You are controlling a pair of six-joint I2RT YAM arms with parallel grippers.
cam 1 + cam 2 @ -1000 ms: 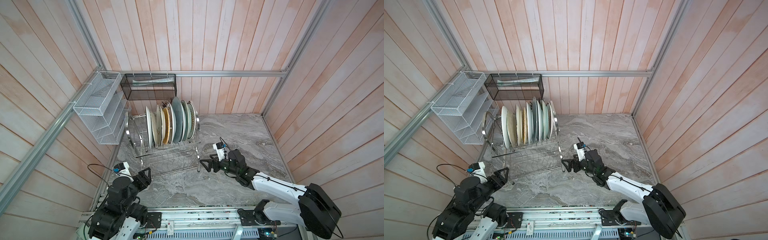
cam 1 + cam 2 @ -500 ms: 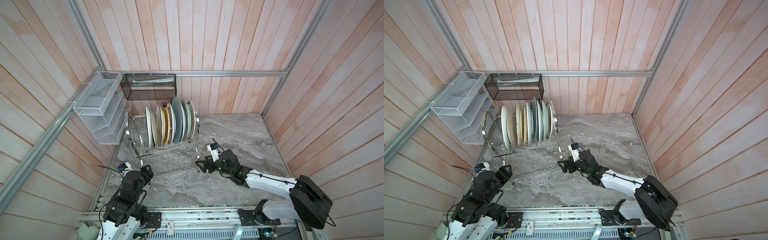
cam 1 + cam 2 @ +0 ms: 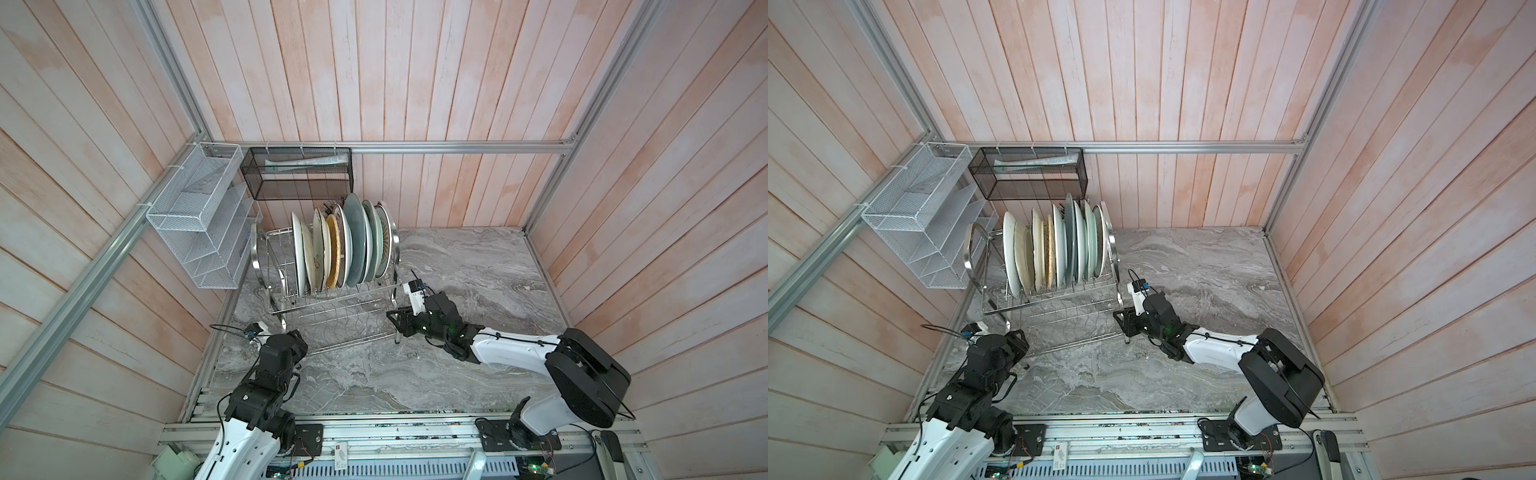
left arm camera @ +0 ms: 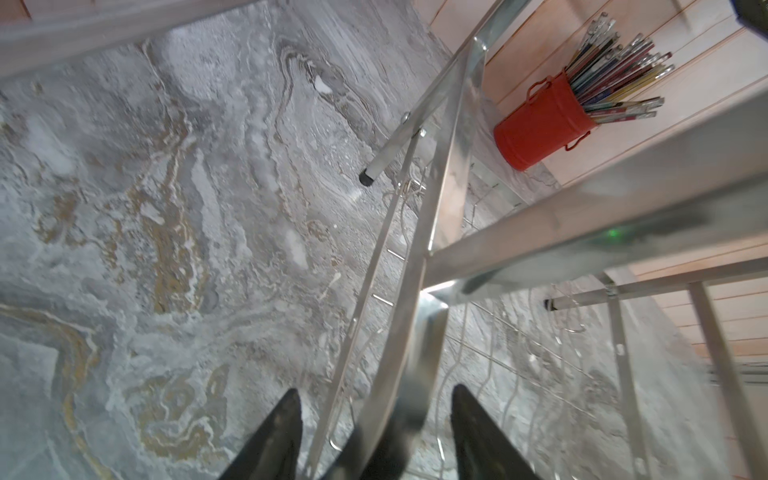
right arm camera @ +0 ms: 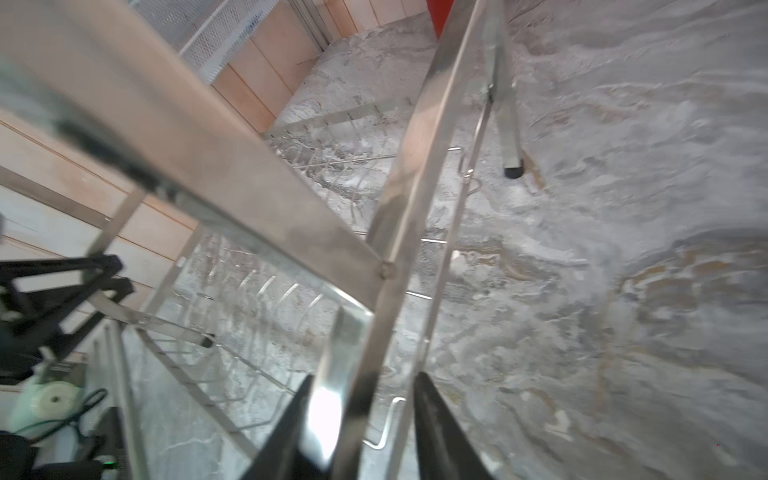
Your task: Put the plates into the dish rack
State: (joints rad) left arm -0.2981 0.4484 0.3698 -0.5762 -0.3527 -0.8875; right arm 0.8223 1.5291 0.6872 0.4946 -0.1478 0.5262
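A: Where are the plates [image 3: 345, 245] located?
B: Upright in the dish rack [image 3: 254, 259], far left.
A: Grippers?
B: The left gripper [image 4: 374, 390] is spread astride the rack frame; the right gripper [image 5: 365, 376] is closing on it.

Left hand [image 4: 374, 390] open, right hand [image 5: 365, 376] narrower

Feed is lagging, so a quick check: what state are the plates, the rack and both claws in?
plates: upright in the rack's upper tier.
rack: standing, lower tier bare.
left claw: open, astride a bar of the rack's frame.
right claw: astride a bar of the rack's frame; cannot tell whether it is clamped.
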